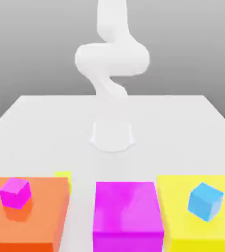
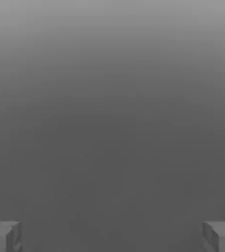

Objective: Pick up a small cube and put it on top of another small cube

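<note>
A flat white table (image 1: pixel 35 118) stands before a grey wall. The white robot arm (image 1: pixel 112 64) rises at the far side. The gripper (image 2: pixel 112 238) has its jaws wide apart, holding nothing. The tiny plain yellow-green cube (image 1: pixel 63 178) sits on the table, touching the big orange block (image 1: pixel 30 221) from behind.

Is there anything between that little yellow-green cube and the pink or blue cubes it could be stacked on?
Partly. The small yellow-green cube sits on the table behind the big orange block, which carries the magenta small cube. Toward the blue small cube on the big yellow block, the big magenta block lies between.
</note>
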